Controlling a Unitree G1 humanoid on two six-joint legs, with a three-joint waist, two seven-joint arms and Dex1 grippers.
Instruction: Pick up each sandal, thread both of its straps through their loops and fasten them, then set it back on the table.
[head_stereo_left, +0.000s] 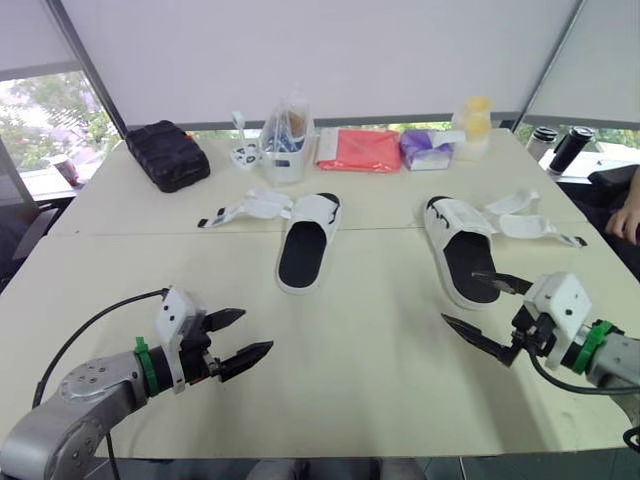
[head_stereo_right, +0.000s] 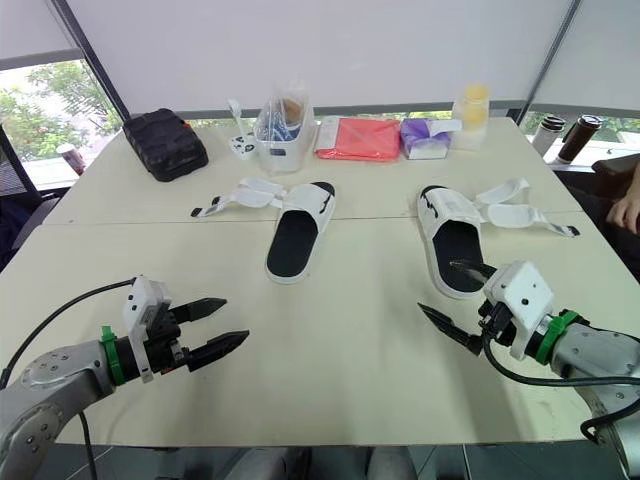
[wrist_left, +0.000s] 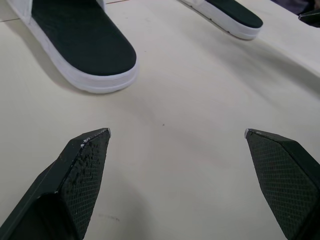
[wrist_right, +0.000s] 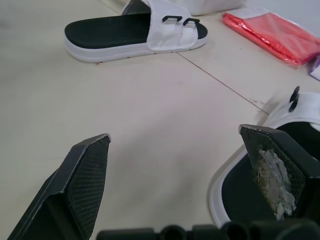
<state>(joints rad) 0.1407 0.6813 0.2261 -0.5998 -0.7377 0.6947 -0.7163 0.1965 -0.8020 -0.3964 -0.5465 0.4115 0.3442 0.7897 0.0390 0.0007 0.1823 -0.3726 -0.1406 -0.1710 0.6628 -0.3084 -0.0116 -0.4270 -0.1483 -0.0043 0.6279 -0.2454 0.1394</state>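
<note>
On the table (head_stereo_left: 330, 370): two sandals (head_stereo_left: 309, 243) (head_stereo_left: 462, 250), one bag (head_stereo_left: 167, 154), one tub (head_stereo_left: 284, 152), one pouch (head_stereo_left: 359, 149), one packet (head_stereo_left: 427, 149), one jar (head_stereo_left: 476, 120). Over the table, two grippers (head_stereo_left: 256, 330) (head_stereo_left: 458, 296). Just past the table, two flasks (head_stereo_left: 571, 150) (head_stereo_left: 541, 142) and one hand (head_stereo_left: 628, 215).

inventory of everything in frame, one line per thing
Left sandal: 1, white with black footbed, mid-table, left of centre
Right sandal: 1, white with black footbed, mid-table, right of centre
Straps: white, unfastened, splayed outward from each sandal
Pouch: 1, black, far left of table
Bin: 1, clear, far side, holding small items
Flat packet: 1, red, right of the bin
Small packet: 1, purple, right of the red one
Jar: 1, pale yellow, right of the purple packet
Tumblers: 2, dark, past the far right corner
Table: 1, cream
Person's hand: 1, right edge
Left tool: 1, black fingers, open, over the near left
Right tool: 1, black fingers, open, by the right sandal's heel
</note>
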